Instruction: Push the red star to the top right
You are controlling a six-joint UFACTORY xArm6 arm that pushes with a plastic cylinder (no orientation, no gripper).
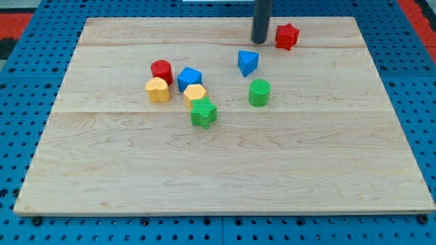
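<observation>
The red star (287, 36) lies near the view's top, right of centre, on the wooden board (225, 170). My tip (259, 41) stands just to the left of the star, a small gap apart from it. The dark rod rises from the tip out of the view's top edge.
A blue triangular block (248, 62) and a green cylinder (259, 92) lie below the tip. At centre left a cluster holds a red cylinder (161, 70), a blue block (189, 78), two yellow blocks (158, 90) (195, 94) and a green star (203, 113). Blue pegboard surrounds the board.
</observation>
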